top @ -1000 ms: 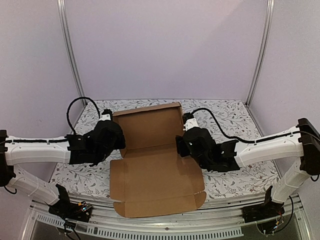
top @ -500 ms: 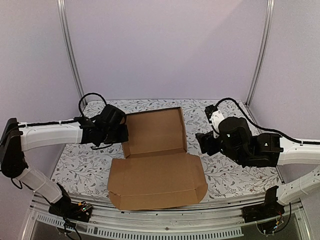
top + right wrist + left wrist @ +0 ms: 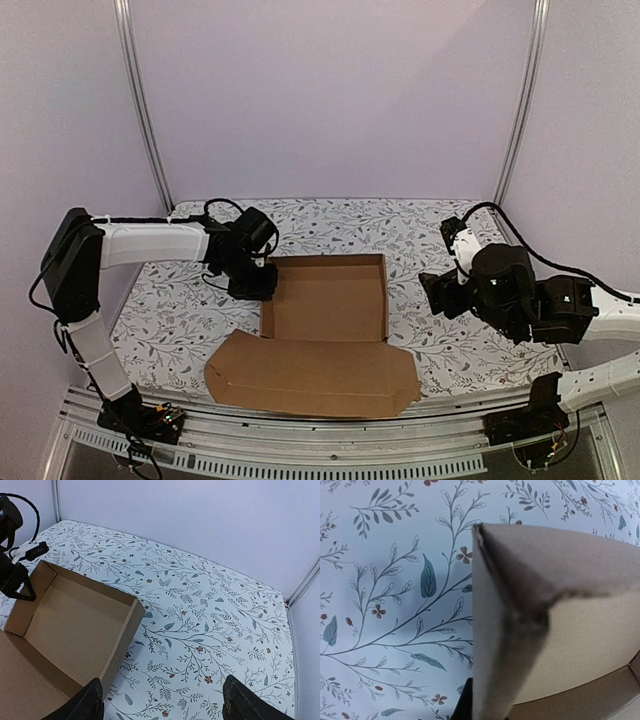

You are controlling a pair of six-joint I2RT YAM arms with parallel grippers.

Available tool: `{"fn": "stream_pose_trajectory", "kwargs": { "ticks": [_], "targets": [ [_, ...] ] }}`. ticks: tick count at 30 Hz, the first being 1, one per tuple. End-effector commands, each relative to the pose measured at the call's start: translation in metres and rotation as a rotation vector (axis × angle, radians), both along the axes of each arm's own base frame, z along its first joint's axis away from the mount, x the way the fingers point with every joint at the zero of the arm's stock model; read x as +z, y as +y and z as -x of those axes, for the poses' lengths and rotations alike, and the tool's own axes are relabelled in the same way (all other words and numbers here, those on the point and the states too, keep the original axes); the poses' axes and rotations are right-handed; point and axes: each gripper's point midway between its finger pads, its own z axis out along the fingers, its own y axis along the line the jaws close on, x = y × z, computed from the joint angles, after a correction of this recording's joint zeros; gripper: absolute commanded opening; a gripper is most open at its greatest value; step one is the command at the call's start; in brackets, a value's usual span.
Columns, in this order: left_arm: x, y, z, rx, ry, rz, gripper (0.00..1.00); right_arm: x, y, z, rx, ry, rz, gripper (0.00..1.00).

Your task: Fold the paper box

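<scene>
Clamping the paper box (image 3: 325, 300) wall, left end effector (image 3: 259, 288); right end effector (image 3: 165, 701) spread, unladen.

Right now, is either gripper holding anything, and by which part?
The left gripper pinches the paper box by its left side wall, near the far corner. The right gripper is open, holding nothing.

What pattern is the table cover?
White table cover with grey-green leafy vines, small brown flowers; clearest in left wrist view.

No legible txt/labels/nos. anywhere
</scene>
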Motion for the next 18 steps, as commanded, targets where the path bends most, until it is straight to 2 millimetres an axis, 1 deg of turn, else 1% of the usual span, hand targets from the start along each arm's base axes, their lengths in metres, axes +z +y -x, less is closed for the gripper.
{"fn": "stream_pose_trajectory", "kwargs": {
  "ticks": [1, 7, 11, 12, 13, 18],
  "targets": [
    [-0.018, -0.005, 0.018, -0.033, 0.163, 0.003, 0.0, -0.007, -0.012, 0.003, -0.011, 0.004, 0.014, 0.81],
    [-0.033, -0.011, 0.025, -0.044, 0.285, -0.014, 0.01, -0.022, -0.013, -0.001, -0.011, 0.038, 0.004, 0.82],
    [-0.04, -0.008, 0.028, -0.029, 0.349, -0.044, 0.0, -0.028, -0.014, -0.002, -0.014, 0.05, -0.003, 0.82],
    [-0.04, -0.005, 0.028, -0.016, 0.356, -0.058, 0.02, -0.029, -0.016, -0.003, -0.021, 0.048, 0.001, 0.82],
    [-0.04, -0.004, 0.028, -0.004, 0.362, -0.064, 0.06, -0.029, -0.018, -0.004, -0.029, 0.046, 0.003, 0.83],
    [-0.038, 0.001, 0.03, 0.061, 0.378, -0.076, 0.2, -0.038, -0.031, -0.008, -0.078, 0.042, 0.01, 0.84]
  ]
}}
